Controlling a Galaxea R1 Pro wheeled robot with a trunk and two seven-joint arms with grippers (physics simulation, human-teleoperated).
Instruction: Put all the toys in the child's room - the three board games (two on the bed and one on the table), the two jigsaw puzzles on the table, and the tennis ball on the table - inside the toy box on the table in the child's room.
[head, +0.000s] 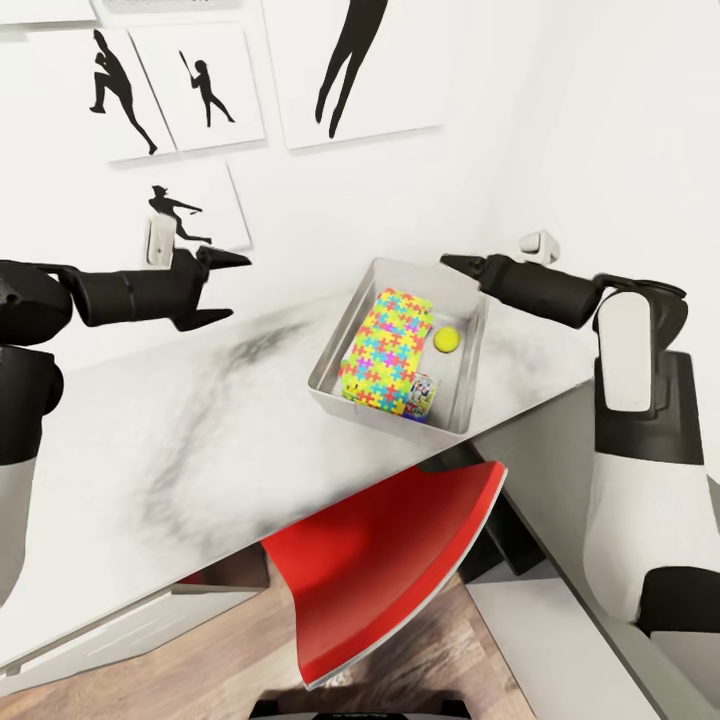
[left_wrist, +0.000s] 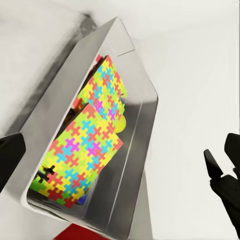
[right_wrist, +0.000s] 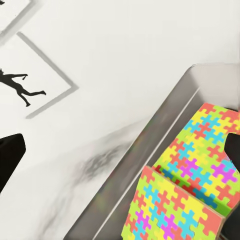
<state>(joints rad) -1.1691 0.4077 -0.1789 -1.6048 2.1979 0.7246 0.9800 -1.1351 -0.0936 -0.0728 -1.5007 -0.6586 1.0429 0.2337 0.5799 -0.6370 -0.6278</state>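
The toy box (head: 462, 300) sat on the table (head: 180, 440), close to the white wall. Two jigsaw puzzles (head: 388, 350) lay inside it, one leaning on the other, bright with yellow, pink, green and blue pieces. The tennis ball (head: 446, 339) was in there too, near the far side of the box. A small printed box (head: 422, 392) peeked out from under the puzzles at the near end; I thought it could be one of the board games, but I could not be sure.

The left gripper (head: 222, 289) hung over the table, well apart from the box, with its fingers spread and nothing between them. The right gripper (head: 455, 264) hovered just above the far rim of the box. Its fingers were spread.

So the puzzles and the ball looked done. I saw no big game boxes anywhere on the table, so I guessed the board games from the bed were left to fetch. A red chair (head: 385, 575) was tucked under the table.
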